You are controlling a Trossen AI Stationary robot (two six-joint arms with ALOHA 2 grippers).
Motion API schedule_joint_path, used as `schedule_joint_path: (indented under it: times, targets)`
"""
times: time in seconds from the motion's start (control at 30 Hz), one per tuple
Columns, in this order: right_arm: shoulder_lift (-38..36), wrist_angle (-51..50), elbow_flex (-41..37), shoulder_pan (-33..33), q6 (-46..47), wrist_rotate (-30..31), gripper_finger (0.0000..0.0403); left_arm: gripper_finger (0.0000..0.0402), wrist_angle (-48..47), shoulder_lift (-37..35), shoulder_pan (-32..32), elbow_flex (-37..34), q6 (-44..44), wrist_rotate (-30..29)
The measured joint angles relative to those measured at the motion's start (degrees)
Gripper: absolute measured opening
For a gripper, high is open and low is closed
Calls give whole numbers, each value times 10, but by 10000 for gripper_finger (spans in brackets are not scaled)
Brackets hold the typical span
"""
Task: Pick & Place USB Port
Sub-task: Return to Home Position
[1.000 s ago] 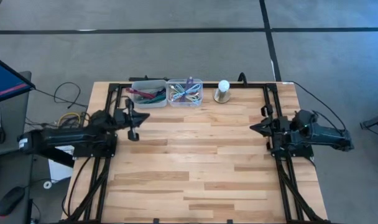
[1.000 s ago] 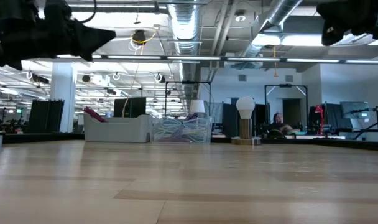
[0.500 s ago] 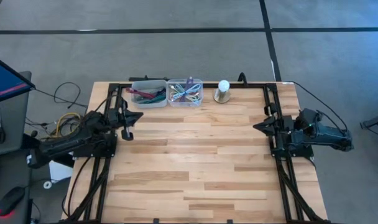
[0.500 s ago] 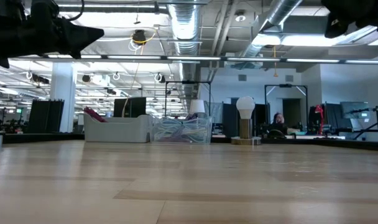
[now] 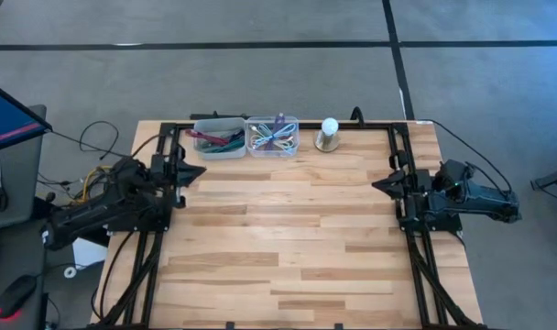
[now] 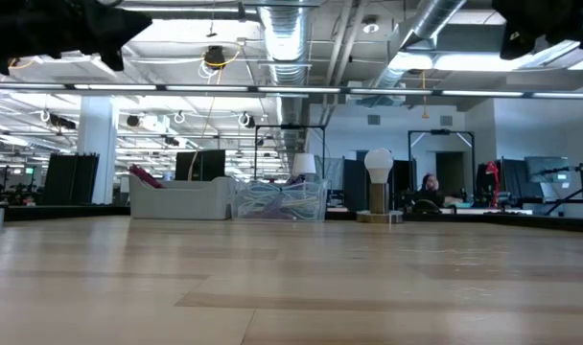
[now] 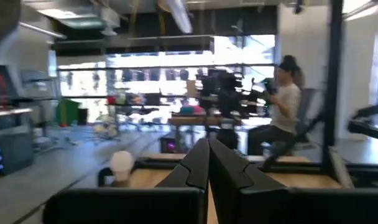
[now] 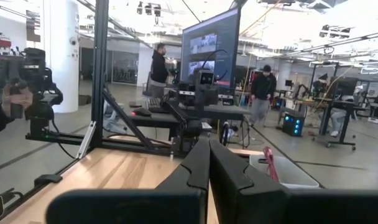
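Hovering at table [image 5: 278, 238] sides: left claw [image 5: 199, 170], right claw [image 5: 376, 186] closed; gray bin [image 5: 219, 137], lamp [image 5: 329, 135] behind.

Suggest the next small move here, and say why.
Probably ease the left hand fully to rest, as the right hand opposite looks parked: both are shut and empty, and the cables lie in the gray bin and clear bin.

Robotics lab: ceiling ducts [image 6: 284, 38], monitors [image 8: 211, 46]
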Motion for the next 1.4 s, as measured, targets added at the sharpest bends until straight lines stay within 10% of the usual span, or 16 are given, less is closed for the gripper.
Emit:
schedule_joint_path:
  times: [0.5,0.8,1.4]
  targets:
    - [0,0,0,0,-4,0,0,4,86,0,-135,-22,86,-50]
    - [0,15,0,0,-9,-2,0,4,-162,0,-137,89,93,-103]
    - [0,14,-5,0,-9,-2,0,4,-174,0,-137,67,89,-55]
